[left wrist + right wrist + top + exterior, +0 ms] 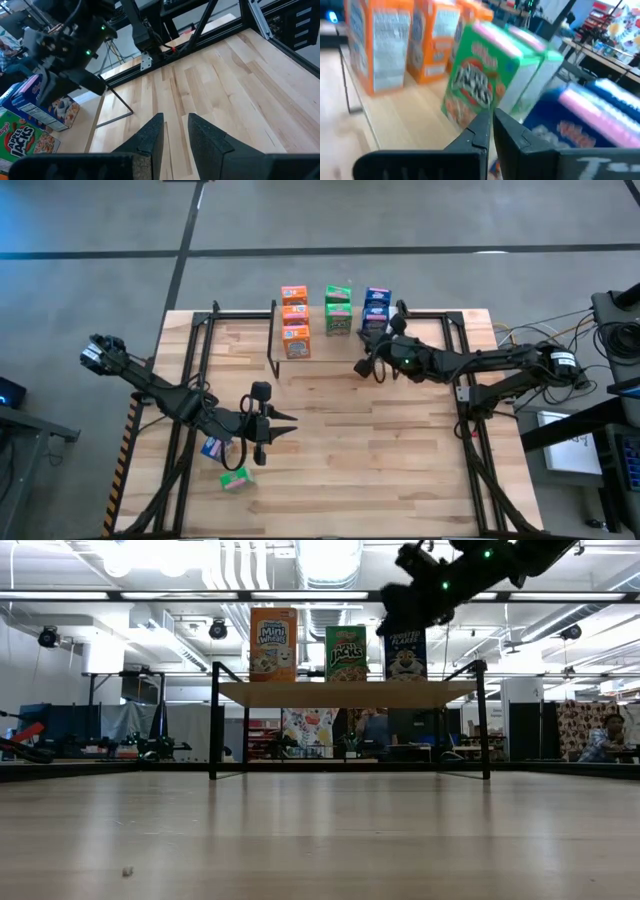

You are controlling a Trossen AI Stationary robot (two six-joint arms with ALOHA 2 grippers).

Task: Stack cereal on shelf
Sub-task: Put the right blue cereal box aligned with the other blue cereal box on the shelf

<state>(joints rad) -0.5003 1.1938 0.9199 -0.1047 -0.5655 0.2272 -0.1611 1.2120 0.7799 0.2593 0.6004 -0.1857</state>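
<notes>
At upper centre of the high view, orange [294, 321], green [338, 309] and blue cereal boxes [376, 307] stand on the shelf [320, 350]. The right hand [366, 367], shut and empty, hovers beside the blue boxes. The left hand [285, 427], slightly parted and empty, hangs over the bench [380, 450] near one blue [212, 447] and one green box [236, 479] at lower left.

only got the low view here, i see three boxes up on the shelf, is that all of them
Observer: No. From above, the orange row is three deep, and the green row and blue row are two deep on the shelf.
Operator: where are the other two
Observer: On the table, a blue box and a green box lie beside the left gripper.
Operator: left holding one
Observer: No, its fingers are slightly apart and hold nothing.
Operator: and the right
Observer: The right gripper is shut and empty, by the shelf's front edge.
</notes>
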